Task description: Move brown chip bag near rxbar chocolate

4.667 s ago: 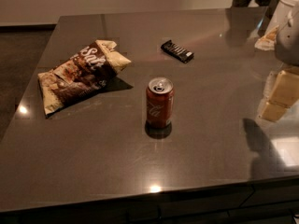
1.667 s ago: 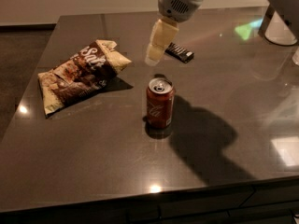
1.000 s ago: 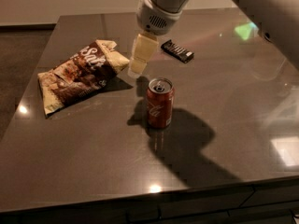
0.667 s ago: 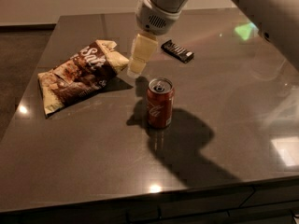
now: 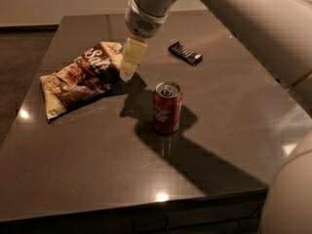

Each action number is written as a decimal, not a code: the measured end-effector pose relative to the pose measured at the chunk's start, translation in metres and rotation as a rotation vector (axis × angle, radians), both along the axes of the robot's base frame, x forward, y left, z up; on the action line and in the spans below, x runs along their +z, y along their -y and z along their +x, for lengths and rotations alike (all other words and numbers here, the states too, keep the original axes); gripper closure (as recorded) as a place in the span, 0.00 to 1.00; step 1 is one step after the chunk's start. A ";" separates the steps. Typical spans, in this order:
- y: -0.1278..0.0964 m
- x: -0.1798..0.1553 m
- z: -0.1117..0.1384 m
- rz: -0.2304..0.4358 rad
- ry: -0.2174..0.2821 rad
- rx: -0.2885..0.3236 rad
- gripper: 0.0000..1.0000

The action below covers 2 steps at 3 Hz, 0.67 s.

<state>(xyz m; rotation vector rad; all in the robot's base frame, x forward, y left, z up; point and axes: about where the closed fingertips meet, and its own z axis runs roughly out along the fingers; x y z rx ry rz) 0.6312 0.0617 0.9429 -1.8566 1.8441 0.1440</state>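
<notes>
Nearest: upright red-brown soda can (image 5: 167, 107), mid dark glossy surface (image 5: 97, 150), roughly between the two task items. Behind and left, the crinkled brown-and-cream foil chip bag (image 5: 80, 79) lies flat, well apart from the small black-wrapped rxbar chocolate (image 5: 185, 53) at the far side. Cream tool (image 5: 126, 73) hangs tip-down at the bag's right edge, probably lining up a grasp. Open; contact unclear.

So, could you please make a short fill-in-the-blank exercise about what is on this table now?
The red-brown soda can stands ____ on the dark table.
In the picture, the crinkled brown foil chip bag lies to the ____ of the can.
The gripper hangs at the edge of the ____, not at the small flat black-wrapped bar.
Missing words: upright; left; bag.
</notes>
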 end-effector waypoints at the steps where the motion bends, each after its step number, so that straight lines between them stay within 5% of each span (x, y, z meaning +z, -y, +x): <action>1: -0.017 -0.013 0.014 -0.012 -0.011 0.021 0.00; 2: -0.034 -0.038 0.029 -0.059 -0.039 0.027 0.00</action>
